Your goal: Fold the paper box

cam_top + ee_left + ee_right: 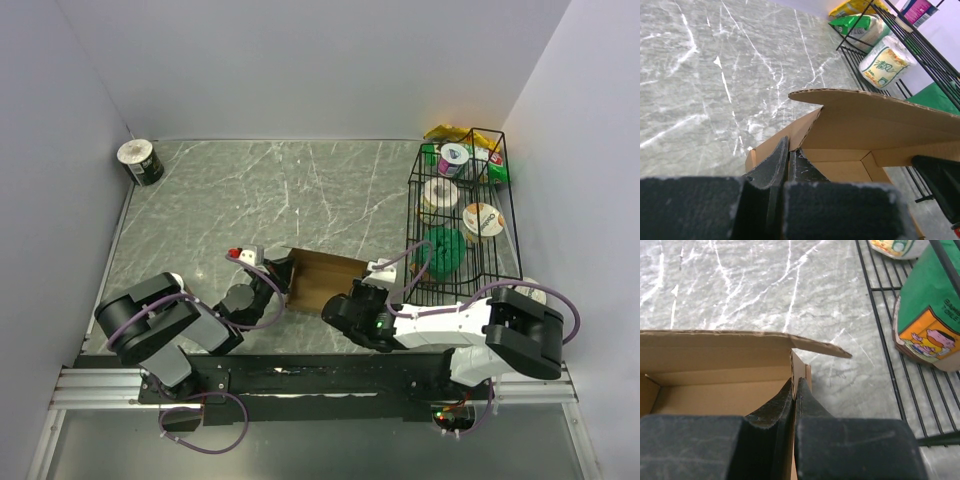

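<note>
Both arms hold the half-folded paper box (322,281) on the marble table (300,190), near its front edge.
The left gripper (788,151) pinches the box's left side wall and the right gripper (795,385) pinches its right wall. The lid flap stands raised, and the black wire basket (412,182) stands just to the right.

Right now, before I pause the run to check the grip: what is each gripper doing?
Left gripper: closed, pinching an end wall of the paper box.
Right gripper: closed, pinching the opposite end wall.
</note>
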